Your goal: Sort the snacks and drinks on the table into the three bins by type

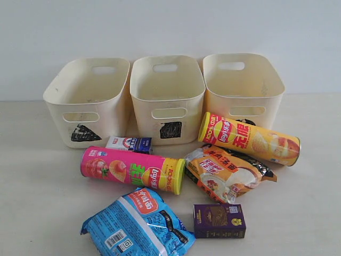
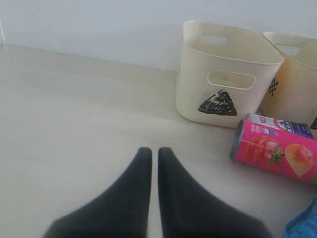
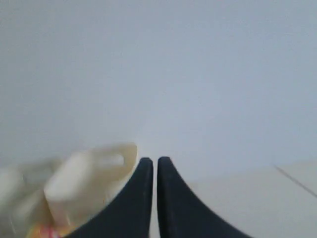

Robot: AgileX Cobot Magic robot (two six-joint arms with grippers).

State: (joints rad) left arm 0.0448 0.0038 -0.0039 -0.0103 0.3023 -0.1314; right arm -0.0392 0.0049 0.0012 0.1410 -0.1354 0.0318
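**Inspector:** State of the sorting?

**Assessor:** Not begun, by my reading. The triangle bin (image 1: 85, 101), the square bin (image 1: 168, 98) and the third bin (image 1: 242, 88), its mark mostly hidden, stand in a row along the far edge of the table (image 1: 37, 186). No goods show inside them. All six goods lie between that row and the near edge

**Inspector:** Positions?

**Assessor:** The pink tube (image 1: 130, 169) lies on its side mid-table. The white-and-blue carton (image 1: 129, 144) sits just behind it, before the triangle and square bins. The yellow-orange tube (image 1: 249, 138) lies before the third bin, touching the orange-white bag (image 1: 224, 173). The blue bag (image 1: 138, 224) is at the near edge, with the purple box (image 1: 219, 221) just beside it toward the right edge

**Inspector:** Grippers?

**Assessor:** The left gripper (image 2: 155, 151) has its fingers drawn to a thin slit and nothing held. It is over bare table toward the left edge, with the pink tube near. The right gripper (image 3: 155, 161) is likewise nearly closed and empty, and faces the wall (image 3: 158, 59). I cannot tell its height

**Inspector:** Next move?

**Assessor:** A first pick, in my judgement. The left arm is best placed for the pink tube. The jaws must open wider than the tube and close across its body, since it may roll
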